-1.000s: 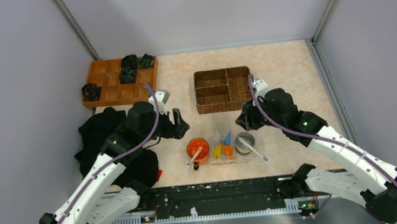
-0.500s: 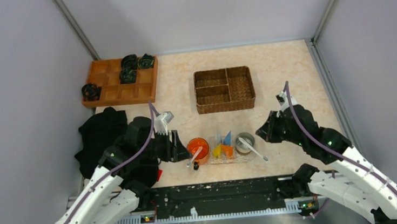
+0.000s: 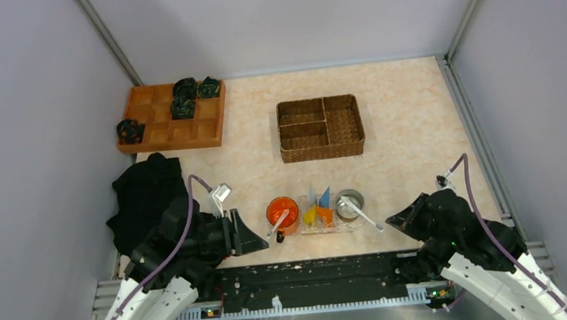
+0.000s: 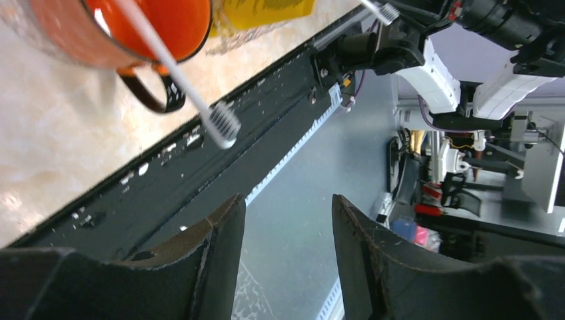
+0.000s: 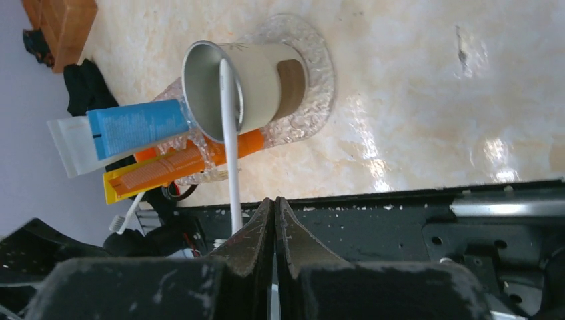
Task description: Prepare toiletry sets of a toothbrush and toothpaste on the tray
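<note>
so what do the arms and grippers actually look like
The left arm and right arm have white shells and black joints, with a purple cable along each. The left gripper and right gripper are matte black, each with two wedge-shaped, slightly scuffed fingers.

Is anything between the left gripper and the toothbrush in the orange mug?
Nothing visible. The left gripper, jaws apart, sits just left of the mug; the toothbrush leans out toward the near edge, its head exposed.
</note>
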`<state>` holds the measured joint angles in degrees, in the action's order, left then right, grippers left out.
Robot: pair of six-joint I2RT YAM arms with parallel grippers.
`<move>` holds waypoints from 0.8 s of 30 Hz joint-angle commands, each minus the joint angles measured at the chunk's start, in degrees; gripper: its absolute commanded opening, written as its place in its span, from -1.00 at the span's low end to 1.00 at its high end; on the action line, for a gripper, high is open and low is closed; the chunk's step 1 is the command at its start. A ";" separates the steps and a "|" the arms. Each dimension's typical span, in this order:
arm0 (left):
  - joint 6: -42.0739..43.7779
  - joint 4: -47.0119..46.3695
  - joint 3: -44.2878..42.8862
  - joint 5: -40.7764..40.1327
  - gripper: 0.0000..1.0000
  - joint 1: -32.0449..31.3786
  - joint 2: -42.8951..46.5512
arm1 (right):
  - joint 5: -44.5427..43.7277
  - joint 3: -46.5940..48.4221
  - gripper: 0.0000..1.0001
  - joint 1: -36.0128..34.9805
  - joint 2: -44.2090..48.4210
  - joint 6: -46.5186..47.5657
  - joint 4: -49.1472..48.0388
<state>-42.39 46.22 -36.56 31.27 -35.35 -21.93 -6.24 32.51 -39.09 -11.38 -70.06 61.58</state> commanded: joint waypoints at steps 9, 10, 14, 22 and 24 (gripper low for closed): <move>-15.20 13.66 8.01 1.72 0.14 0.19 14.12 | -2.64 1.01 -1.00 0.31 -0.27 -15.75 12.73; -15.82 15.12 8.26 1.42 0.14 0.27 15.20 | -2.86 1.24 -1.00 0.22 -0.65 -16.38 13.17; -20.11 19.90 10.12 1.20 0.17 0.24 18.70 | -1.20 0.33 -1.00 0.28 -2.16 -20.27 13.89; -27.62 22.95 15.34 3.32 0.20 0.17 19.51 | 0.62 -0.51 -1.00 0.25 -6.05 -26.42 11.20; -29.34 23.11 15.25 2.64 0.22 0.20 18.95 | -0.21 1.29 -1.00 0.23 -9.77 -26.54 12.54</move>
<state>-61.67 64.82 -21.41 34.02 -35.35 -2.74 -5.89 31.07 -39.09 -15.49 -93.69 73.56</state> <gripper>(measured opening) 0.600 0.003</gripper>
